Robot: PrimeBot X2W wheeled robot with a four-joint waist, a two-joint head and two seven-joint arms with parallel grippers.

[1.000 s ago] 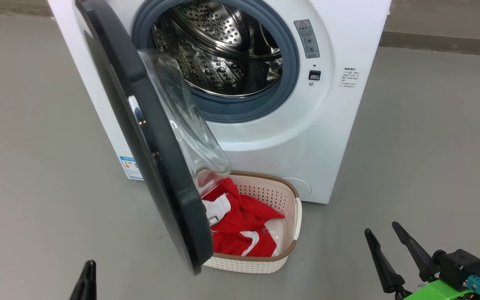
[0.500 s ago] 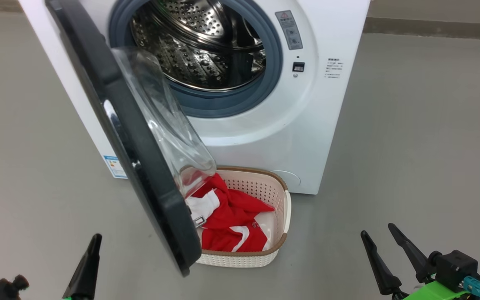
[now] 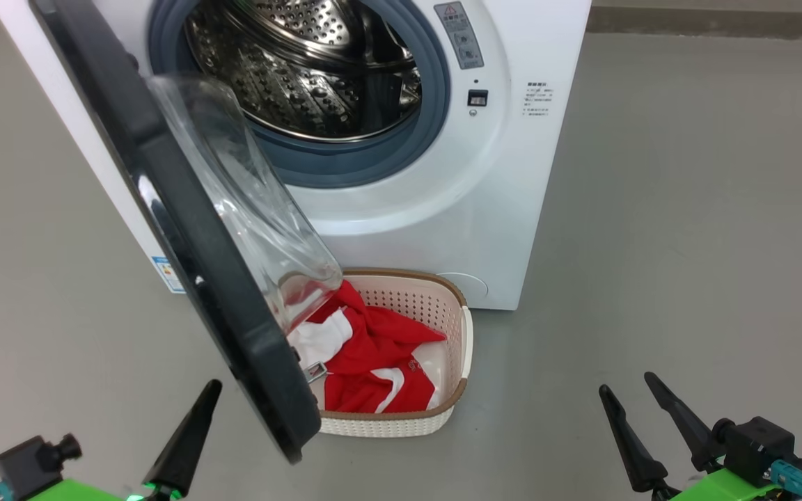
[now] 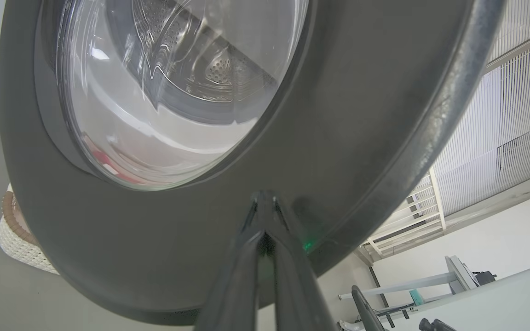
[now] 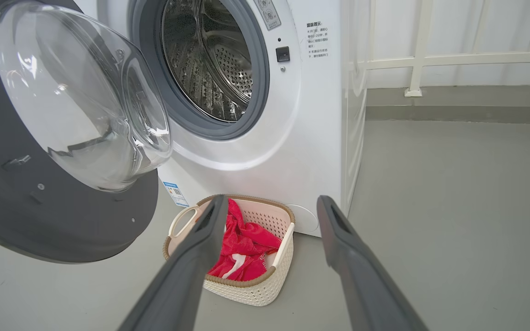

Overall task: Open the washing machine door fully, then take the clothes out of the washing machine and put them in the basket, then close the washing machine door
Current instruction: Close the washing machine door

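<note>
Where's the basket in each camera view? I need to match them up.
Head view: basket lower centre, partly behind the door.
Left wrist view: basket at left edge, past the door rim.
Right wrist view: basket lower centre, right of the door.
Shared landmark: the door.

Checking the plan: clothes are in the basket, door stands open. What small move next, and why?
Probably press the left gripper, jaws shut, against the outer rim of the washing machine door to start swinging it closed: the clothes lie in the basket, the drum looks empty, and that gripper points at the rim.
</note>
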